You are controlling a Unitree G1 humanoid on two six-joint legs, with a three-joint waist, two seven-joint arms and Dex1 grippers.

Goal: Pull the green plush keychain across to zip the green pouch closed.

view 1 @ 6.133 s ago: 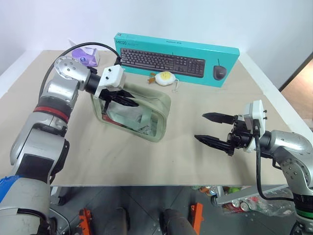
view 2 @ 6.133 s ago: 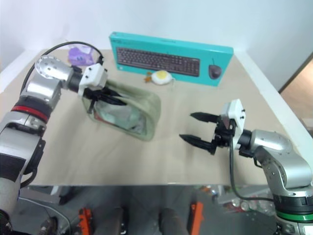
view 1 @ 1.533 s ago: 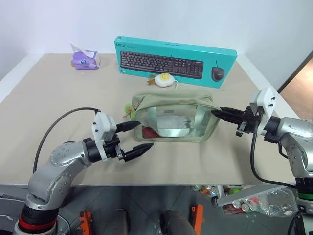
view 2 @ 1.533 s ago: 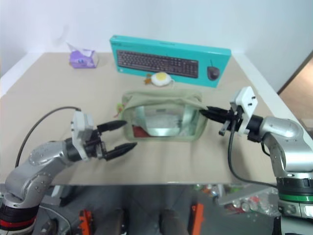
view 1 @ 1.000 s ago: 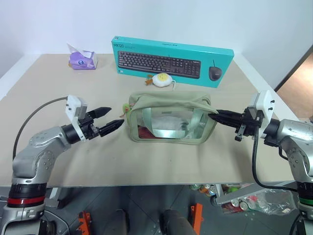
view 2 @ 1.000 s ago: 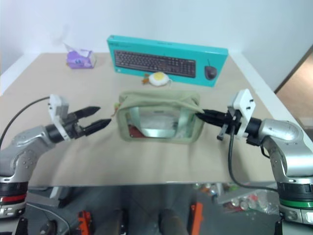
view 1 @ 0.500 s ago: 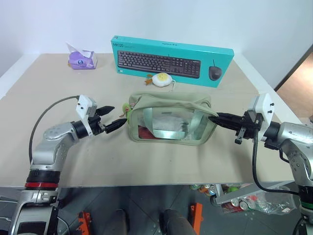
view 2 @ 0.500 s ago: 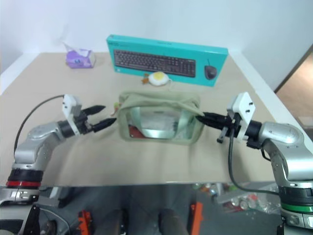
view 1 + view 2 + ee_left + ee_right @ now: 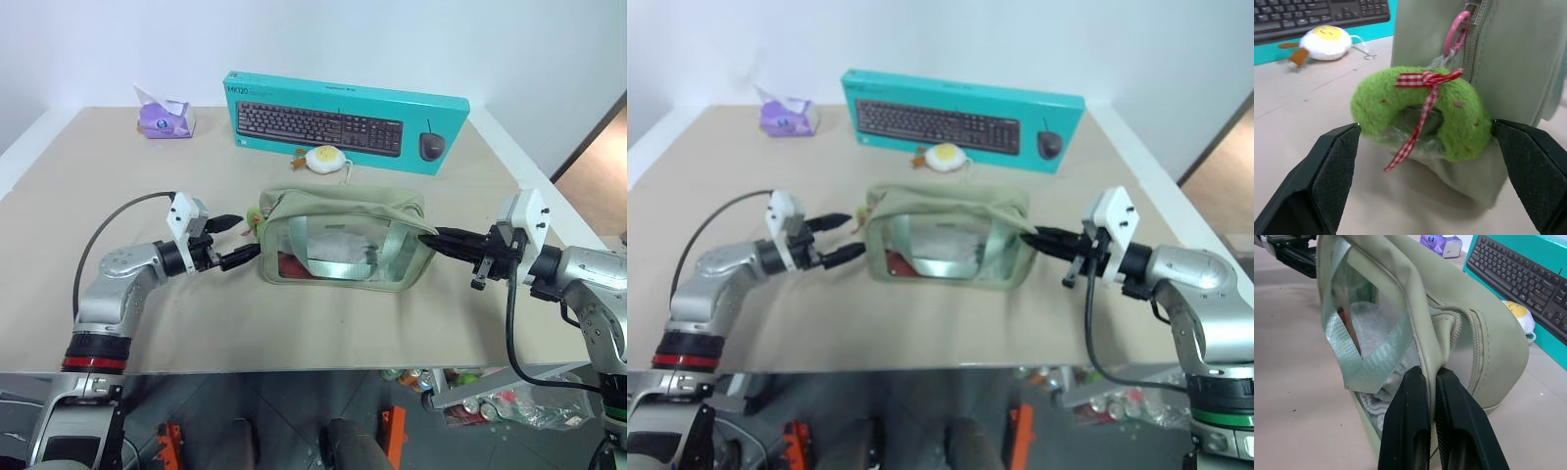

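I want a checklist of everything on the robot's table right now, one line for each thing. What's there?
Surface: beige table, flat.
Job's things: green pouch mid-table; green plush keychain hangs from a pink clip at its zipper end.
Clutter: teal keyboard box at the back, fried-egg plush before it, purple tissue pack at the far left corner.
Grippers: left gripper open, fingers either side of the keychain, not touching; right gripper shut on the pouch's end seam.
Cables: black cable loops over the left arm, another hangs from the right.
Surroundings: white wall behind.
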